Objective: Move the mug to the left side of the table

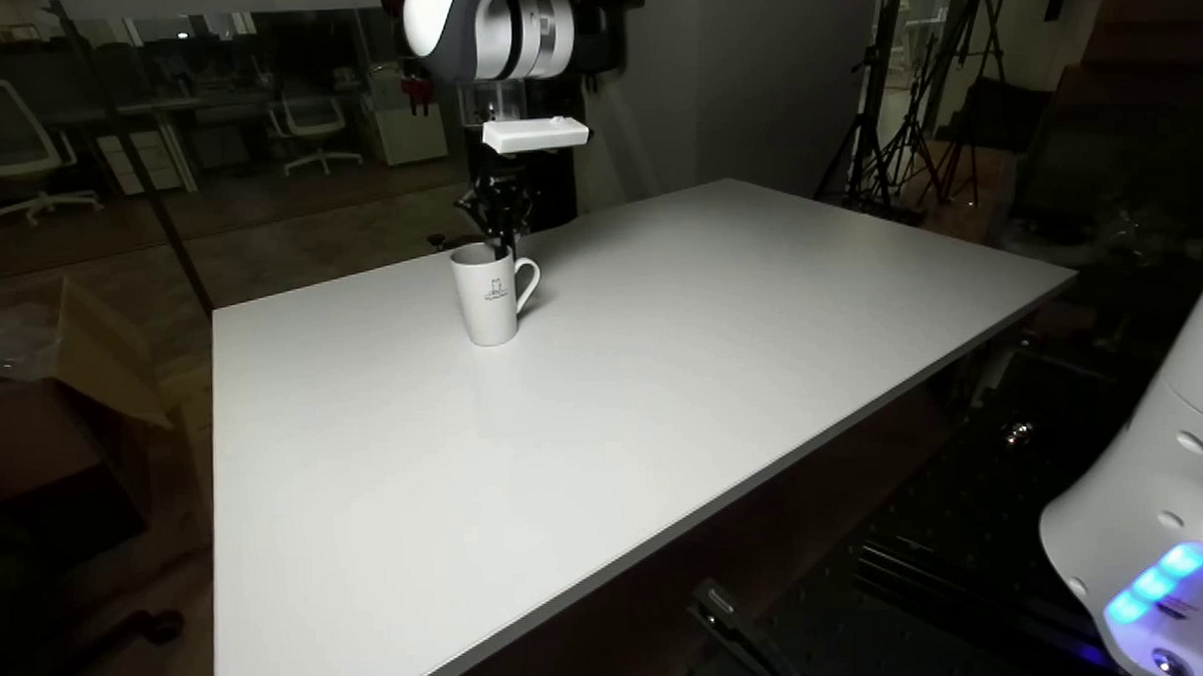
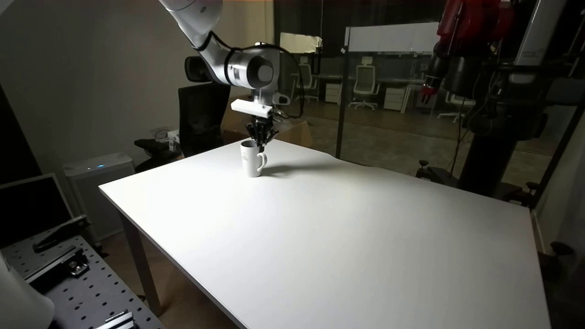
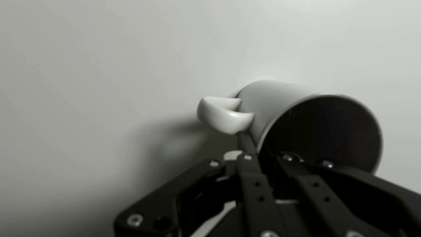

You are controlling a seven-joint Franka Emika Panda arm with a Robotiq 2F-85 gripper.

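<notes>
The white mug [image 1: 482, 300] stands upright on the white table [image 1: 663, 376] in an exterior view, with its loop handle to the right and a small dark print on its side. It also shows upright [image 2: 250, 161] near the table's far edge in an exterior view. My gripper [image 1: 504, 247] points down at the mug's rim on the handle side. In the wrist view the gripper [image 3: 258, 149] has one finger outside the mug [image 3: 273, 98], beside the handle, and one inside, with the wall pinched between them. The inner fingertip is hidden in the dark inside.
A dark robot with a red gripper [image 2: 475, 87] stands beyond the table's far edge. My arm's white base [image 1: 1168, 518] and a black perforated platform [image 2: 91, 292] are beside the near edge. An open cardboard box [image 1: 83, 396] and a black chair [image 2: 203, 119] are off the table.
</notes>
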